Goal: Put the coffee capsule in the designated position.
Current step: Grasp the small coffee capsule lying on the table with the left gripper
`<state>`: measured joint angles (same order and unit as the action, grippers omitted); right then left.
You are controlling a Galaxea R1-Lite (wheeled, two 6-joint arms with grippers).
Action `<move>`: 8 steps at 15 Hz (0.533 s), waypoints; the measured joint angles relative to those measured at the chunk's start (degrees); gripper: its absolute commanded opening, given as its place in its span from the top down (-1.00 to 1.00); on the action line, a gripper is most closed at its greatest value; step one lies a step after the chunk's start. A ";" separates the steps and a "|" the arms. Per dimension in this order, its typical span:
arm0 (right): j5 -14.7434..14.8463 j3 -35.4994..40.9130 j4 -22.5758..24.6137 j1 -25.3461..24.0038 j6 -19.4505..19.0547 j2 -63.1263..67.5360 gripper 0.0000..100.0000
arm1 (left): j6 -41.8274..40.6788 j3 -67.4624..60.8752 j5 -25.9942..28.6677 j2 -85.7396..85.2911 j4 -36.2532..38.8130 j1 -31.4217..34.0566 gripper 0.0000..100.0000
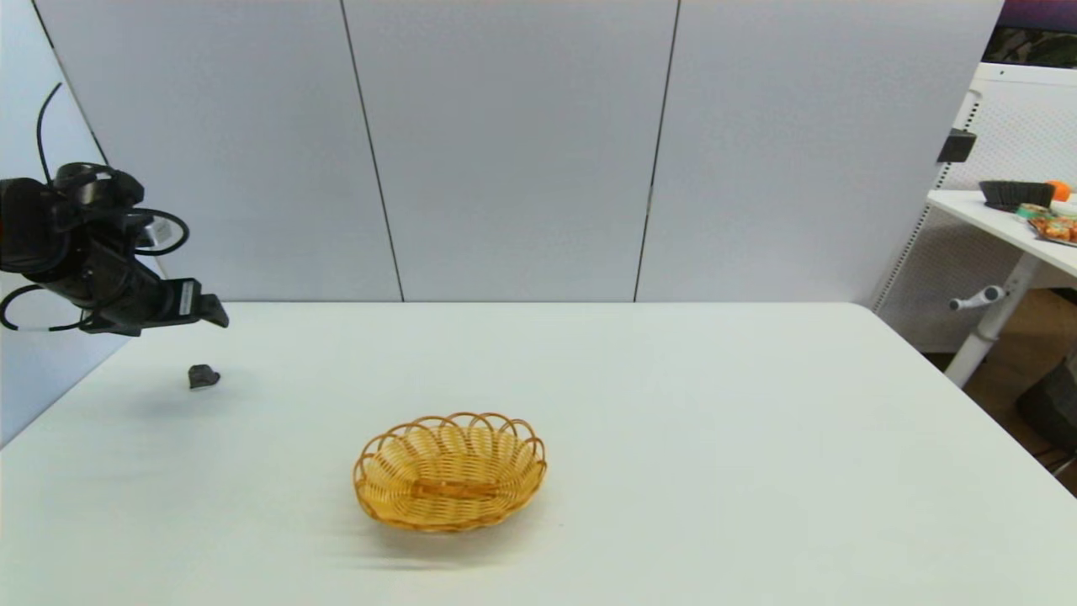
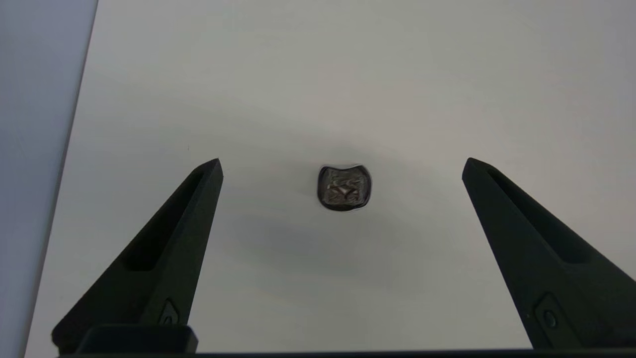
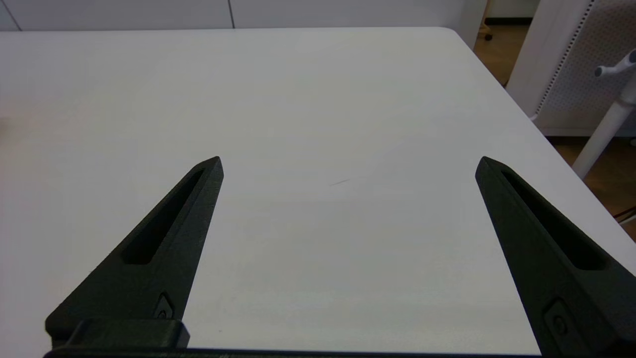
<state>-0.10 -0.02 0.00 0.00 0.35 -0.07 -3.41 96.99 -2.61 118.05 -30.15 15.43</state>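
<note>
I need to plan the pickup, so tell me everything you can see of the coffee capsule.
The coffee capsule is a tiny dark grey-black pod with a crinkled, foil-like sheen on its upturned face. It rests alone on the white table, far left, well apart from the wicker basket. Nothing touches it. The open left gripper hovers above, the capsule centred between its fingers.

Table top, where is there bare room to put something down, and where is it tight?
The white table is bare from the wicker basket to its right edge, and between the basket and the back wall. Tightest is the far left corner, where the coffee capsule lies under the left gripper, jaws open. The right gripper is over bare table.
</note>
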 measured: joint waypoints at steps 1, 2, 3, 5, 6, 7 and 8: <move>0.05 0.00 0.00 0.00 -0.02 0.00 -1.00 | 0.06 -0.05 -0.15 0.55 -0.22 0.24 -1.00; 0.02 0.00 0.00 0.00 -0.02 0.00 -1.00 | 0.09 -0.18 -0.17 0.99 -0.69 0.50 -1.00; 0.02 0.00 0.00 0.00 -0.02 0.00 -1.00 | 0.15 -0.30 -0.20 1.29 -1.63 0.63 -1.00; 0.02 0.00 0.00 0.00 -0.02 0.00 -1.00 | 0.30 -0.62 -0.15 1.73 -3.56 1.05 -1.00; 0.02 0.00 0.00 0.00 -0.02 0.00 -1.00 | 0.33 -0.90 -0.06 1.95 -3.64 1.23 -1.00; 0.02 0.00 0.00 0.00 0.02 0.00 -1.00 | 0.39 -1.27 -0.02 2.21 -3.61 1.38 -1.00; 0.02 0.00 0.00 0.00 -0.02 0.00 -1.00 | 0.41 -1.45 -0.02 2.54 -3.54 1.49 -1.00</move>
<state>-0.07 -0.02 0.00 0.00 0.33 -0.07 -3.00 95.54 -2.63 120.59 -33.68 16.92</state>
